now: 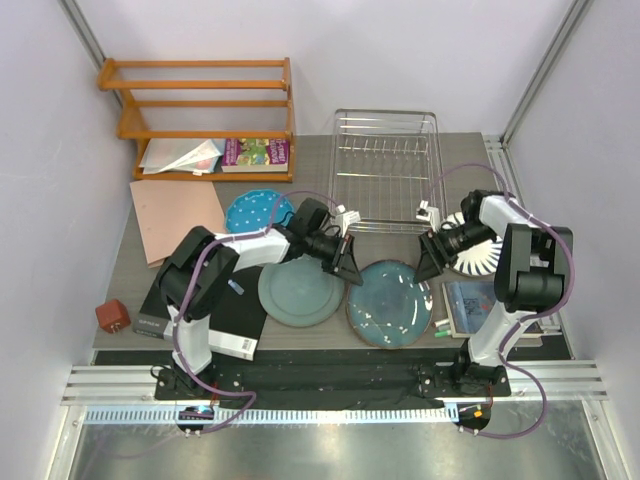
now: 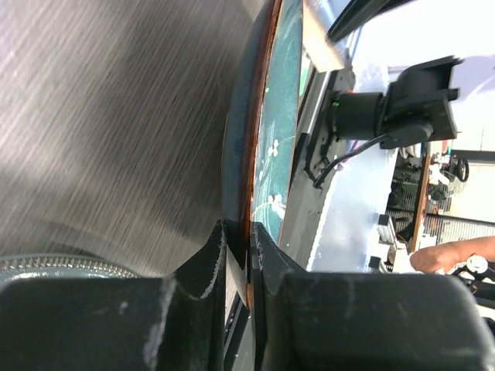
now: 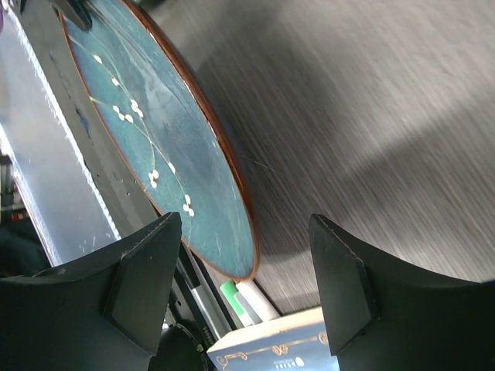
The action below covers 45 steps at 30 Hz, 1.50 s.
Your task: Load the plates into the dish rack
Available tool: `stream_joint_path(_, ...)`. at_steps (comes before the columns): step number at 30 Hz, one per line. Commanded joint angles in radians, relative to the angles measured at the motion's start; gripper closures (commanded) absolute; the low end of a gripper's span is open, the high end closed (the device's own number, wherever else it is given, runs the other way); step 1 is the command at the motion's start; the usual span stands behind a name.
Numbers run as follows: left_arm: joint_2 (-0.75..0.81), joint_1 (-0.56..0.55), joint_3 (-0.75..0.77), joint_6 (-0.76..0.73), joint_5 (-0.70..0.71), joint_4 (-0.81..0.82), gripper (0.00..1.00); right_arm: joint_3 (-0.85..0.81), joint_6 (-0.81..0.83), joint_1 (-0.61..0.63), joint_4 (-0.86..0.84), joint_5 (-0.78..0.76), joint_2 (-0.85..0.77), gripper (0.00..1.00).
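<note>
Plainly the move turns on one relation: the dark glossy teal plate with a brown rim is tilted up over the grey wood-grain worktop at the near middle, and the silver wire dish rack stands at 12 o'clock from it, well apart.

The left hand is clamped on this plate's rim; its wrist view shows one finger on each face of the brown edge. From above, that grip sits at about 10 o'clock on the plate. The right hand is at about 2 o'clock on the same rim with its jaws spread wide. The plate's edge runs into the gap between them, but neither finger can be seen pressing on it.

Both hands are therefore on the plate's far half, the side that faces the rack, and only the left one has hold of it. The gripped edge is already off the surface.

The plain grey-green round plate lies just beside the teal one at 9 o'clock, under the left arm. The white plate with black radial stripes lies under the right arm.

My judgement is that the plate must go from tilted to standing on edge as it travels toward 12 o'clock, since the upright tines only take it edge-on.
</note>
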<state>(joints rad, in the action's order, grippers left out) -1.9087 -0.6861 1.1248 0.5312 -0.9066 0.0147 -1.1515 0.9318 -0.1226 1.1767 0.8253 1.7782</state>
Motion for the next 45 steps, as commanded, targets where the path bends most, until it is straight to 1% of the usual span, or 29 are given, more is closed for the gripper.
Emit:
stream_joint_path(1,0.016,0.022,0.096,0.026,-0.186,0.111,1.0,0.019,0.039,0.029,-0.017,0.012,-0.031,0.28)
stream_joint_path(4,0.005,0.025,0.118,0.029,-0.193,0.11,1.0,0.033,0.056,0.044,-0.015,0.012,-0.031,0.28)
stream_joint_path(7,-0.004,0.025,0.128,0.024,-0.198,0.103,1.0,0.024,0.09,0.058,0.018,0.044,-0.019,0.31)
stream_joint_path(10,-0.009,0.026,0.132,0.007,-0.193,0.087,1.0,0.007,0.087,0.066,0.027,0.063,-0.013,0.48)
stream_joint_path(11,-0.01,0.026,0.132,0.003,-0.19,0.073,1.0,-0.002,0.082,0.066,0.028,0.063,-0.016,0.57)
stream_joint_path(12,-0.01,0.025,0.133,-0.011,-0.189,0.064,1.0,-0.008,0.081,0.066,0.031,0.061,-0.017,0.6)
stream_joint_path(13,-0.01,0.026,0.133,-0.017,-0.184,0.054,1.0,-0.014,0.078,0.066,0.041,0.058,-0.019,0.61)
stream_joint_path(16,-0.013,0.026,0.133,-0.025,-0.183,0.042,1.0,-0.039,0.073,0.066,0.047,0.049,-0.045,0.58)
stream_joint_path(19,-0.018,0.026,0.138,-0.025,-0.175,0.044,1.0,-0.059,0.059,0.066,0.055,0.058,-0.034,0.62)
stream_joint_path(20,-0.018,0.026,0.141,-0.025,-0.173,0.042,1.0,-0.068,0.053,0.066,0.057,0.063,-0.028,0.69)
stream_joint_path(22,-0.02,0.025,0.151,-0.037,-0.164,0.021,0.99,-0.076,0.044,0.067,0.061,0.064,-0.014,0.79)
stream_joint_path(23,-0.018,0.025,0.156,-0.04,-0.16,0.015,0.98,-0.082,0.042,0.069,0.066,0.063,-0.016,0.86)
stream_joint_path(25,-0.007,0.028,0.159,-0.046,-0.144,0.001,0.96,-0.085,0.042,0.067,0.067,0.054,-0.034,0.92)
stream_joint_path(26,-0.006,0.031,0.159,-0.056,-0.138,-0.005,0.93,-0.085,0.039,0.067,0.069,0.049,-0.04,0.99)
stream_joint_path(28,0.005,0.034,0.164,-0.074,-0.114,-0.054,0.87,-0.085,0.024,0.069,0.064,0.048,-0.057,0.99)
stream_joint_path(30,0.022,0.04,0.17,-0.115,-0.1,-0.097,0.76,-0.094,-0.013,0.067,0.061,0.043,-0.085,0.99)
stream_joint_path(31,0.057,0.052,0.174,-0.143,-0.078,-0.183,0.69,-0.102,-0.025,0.067,0.064,0.041,-0.097,0.99)
stream_joint_path(32,0.081,0.062,0.181,-0.175,-0.04,-0.224,0.61,-0.126,-0.033,0.067,0.069,0.034,-0.13,0.99)
stream_joint_path(33,0.115,0.072,0.181,-0.268,-0.023,-0.266,0.57,-0.14,-0.042,0.069,0.075,0.028,-0.147,0.99)
stream_joint_path(34,0.147,0.097,0.182,-0.322,-0.006,-0.324,0.53,-0.157,-0.054,0.069,0.089,0.021,-0.164,0.99)
stream_joint_path(35,0.218,0.112,0.185,-0.377,0.017,-0.434,0.43,-0.201,-0.057,0.067,0.1,0.02,-0.192,0.99)
stream_joint_path(36,0.25,0.129,0.185,-0.489,0.034,-0.5,0.4,-0.227,-0.06,0.067,0.112,0.021,-0.203,0.99)
stream_joint_path(37,0.279,0.167,0.185,-0.519,0.049,-0.548,0.38,-0.253,-0.07,0.067,0.136,0.024,-0.209,0.99)
stream_joint_path(38,0.328,0.19,0.193,-0.53,0.06,-0.64,0.3,-0.316,-0.079,0.067,0.147,0.029,-0.211,0.99)
stream_joint_path(40,0.364,0.262,0.211,-0.586,0.054,-0.715,0.29,-0.388,-0.106,0.067,0.17,0.054,-0.2,0.99)
stream_joint_path(42,0.405,0.302,0.236,-0.589,0.073,-0.766,0.28,-0.528,-0.143,0.067,0.188,0.069,-0.181,0.99)
stream_joint_path(43,0.415,0.334,0.242,-0.588,0.084,-0.766,0.28,-0.584,-0.145,0.067,0.222,0.077,-0.153,0.99)
stream_joint_path(44,0.424,0.347,0.25,-0.586,0.097,-0.763,0.28,-0.711,-0.155,0.067,0.239,0.075,-0.131,0.99)
stream_joint_path(45,0.436,0.358,0.253,-0.583,0.124,-0.744,0.29,-0.779,-0.169,0.063,0.251,0.072,-0.109,0.99)
